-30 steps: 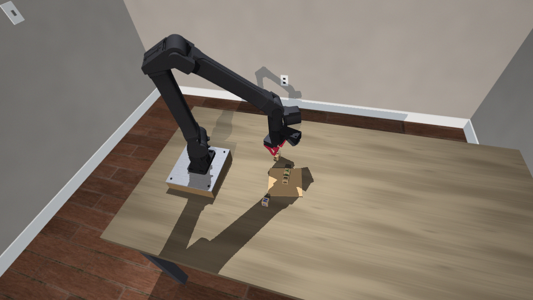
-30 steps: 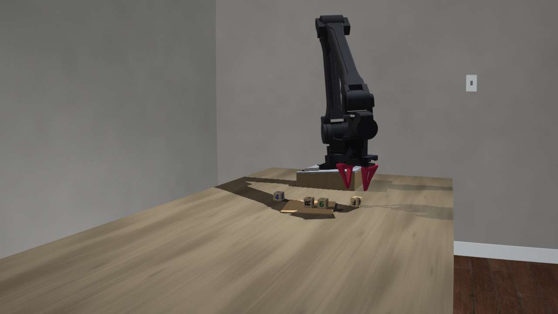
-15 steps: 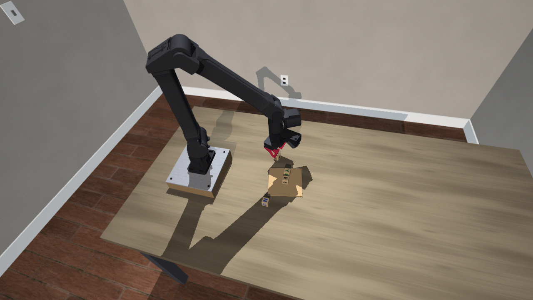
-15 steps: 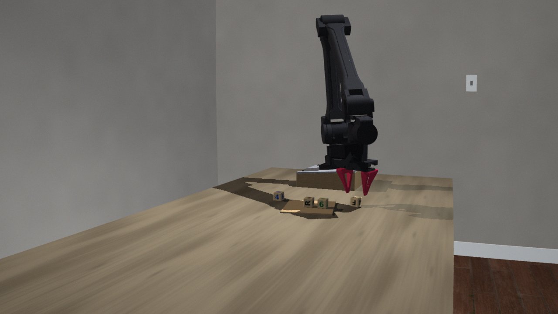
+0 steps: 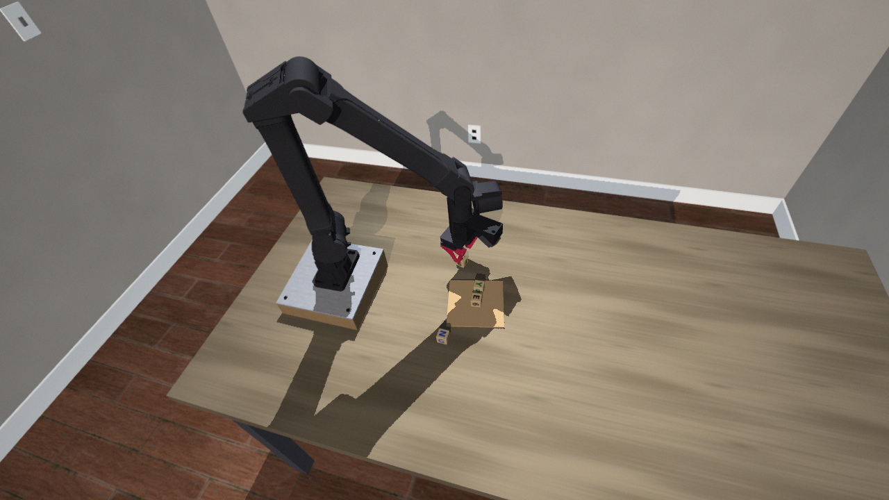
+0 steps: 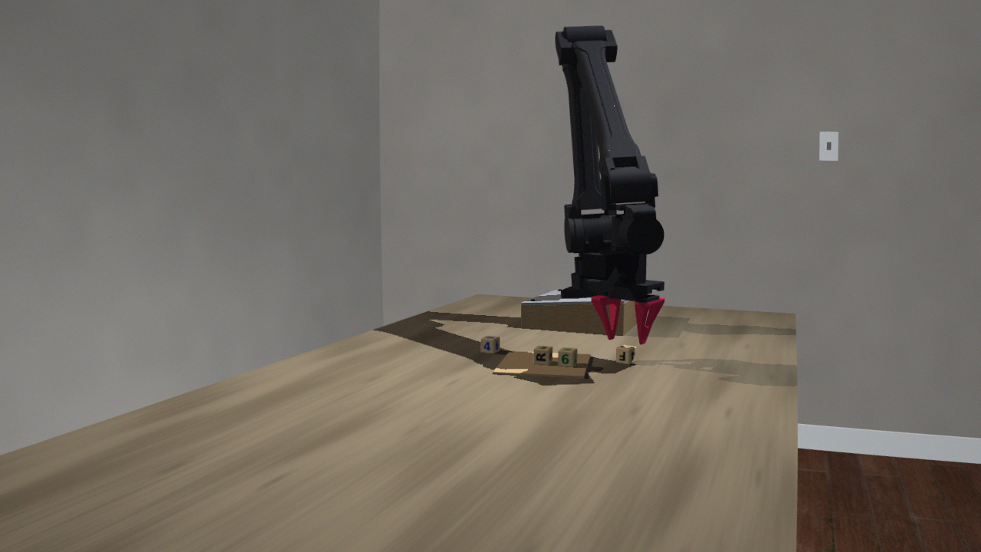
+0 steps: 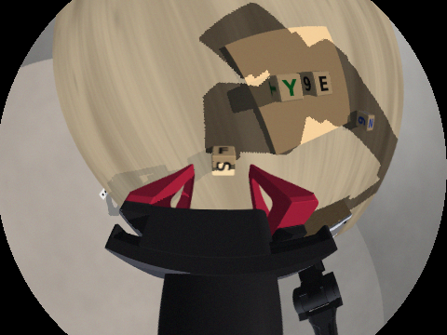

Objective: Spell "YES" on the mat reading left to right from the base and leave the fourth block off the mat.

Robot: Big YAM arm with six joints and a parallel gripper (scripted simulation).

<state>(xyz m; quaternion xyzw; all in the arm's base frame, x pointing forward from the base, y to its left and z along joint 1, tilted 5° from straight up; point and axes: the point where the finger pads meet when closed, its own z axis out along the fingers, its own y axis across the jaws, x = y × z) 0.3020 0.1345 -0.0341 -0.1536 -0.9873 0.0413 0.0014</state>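
Red-tipped tool, fingers apart, hovers near S block, on table off mat; off-centre descent (sideways S, too) could knock or tip it.

Top view: set high and well back, beyond one long side of the worktop, looking obliquely down across it towards the wall with the outlet. Exterior view: placed low, just above worktop height, facing lengthwise back at the mounting base and the wall switch. Wrist view: nearest of all, mounted close behind the tool, looking past the fingertips at the worktop, wide and round-edged. Shared by top and exterior: mounting base, tool, wall switch and mat. Shared by top and wrist: mat, tool and outlet.
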